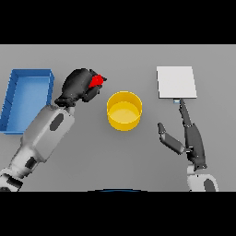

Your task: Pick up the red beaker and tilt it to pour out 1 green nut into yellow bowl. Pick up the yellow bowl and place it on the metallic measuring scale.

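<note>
My left hand (78, 85) is curled round the red beaker (97, 81), of which only a small red part shows between the fingers. The beaker is held above the table, just left of the yellow bowl (124, 111), and apart from it. The bowl stands at the table's middle; I see no green nut in it. The metallic measuring scale (176, 82), a pale square plate, lies at the back right. My right hand (191, 136) rests on the table in front of the scale, fingers straight, thumb spread toward the bowl.
A blue open tray (26, 99) stands at the far left, beside my left forearm (46, 133).
</note>
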